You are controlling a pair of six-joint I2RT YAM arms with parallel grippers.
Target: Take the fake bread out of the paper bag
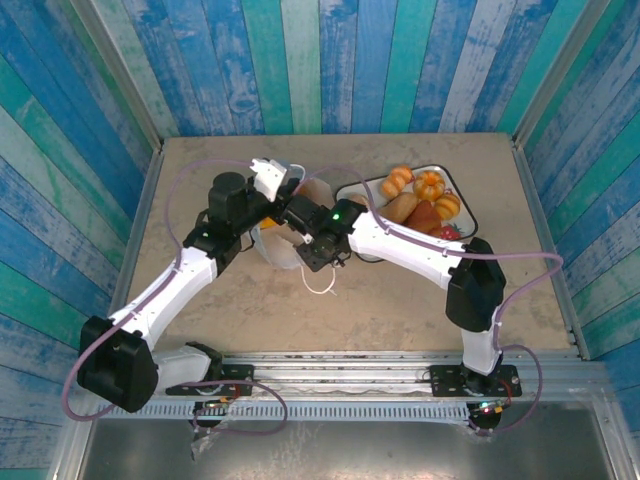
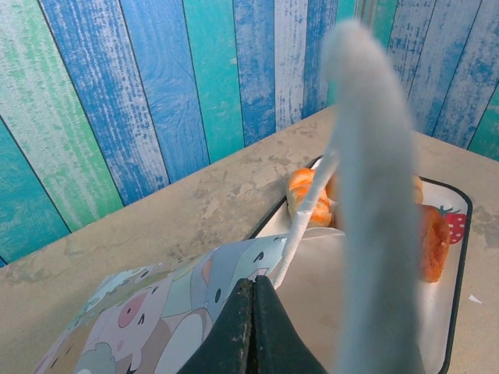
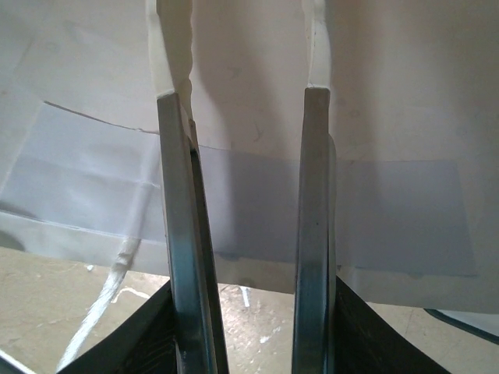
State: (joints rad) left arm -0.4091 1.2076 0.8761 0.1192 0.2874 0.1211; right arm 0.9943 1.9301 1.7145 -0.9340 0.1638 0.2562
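Cartoon animal faces, a pink pig among them, are printed on the side of the paper bag (image 2: 156,304). A red strawberry print (image 2: 456,224) is seen on the white tray (image 2: 460,288). Lettering is too blurred to be read.

The paper bag (image 1: 278,250) is found mid-table between the two wrists. The left gripper (image 1: 272,180) is set at its far rim and the right gripper (image 1: 312,255) at its near side. In the left wrist view the left gripper (image 2: 253,312) is shut tight, and a thin white cord handle (image 2: 306,210) comes out at the tips, so the bag is held by it. A second cord (image 1: 320,285) lies loose on the table (image 1: 400,300) just in front of the bag.

The right gripper (image 3: 245,47) is seen with its fingers (image 3: 179,195) parted by a narrow gap. White bag paper (image 3: 390,117) lies behind them, and nothing is seen gripped.

The fake bread (image 1: 425,195) is piled on the black-rimmed tray (image 1: 350,188), just right of the bag near the back right corner. Orange rolls (image 2: 304,195) lie at the tray's far end. The bag's inside is partly seen, with something orange-yellow in it.

Bare tabletop is left in front of the bag, down to the arm bases, and at the far left. Painted plank walls (image 2: 156,93) close off the back and both sides. The tray sits near the back edge, apart from the right wall.
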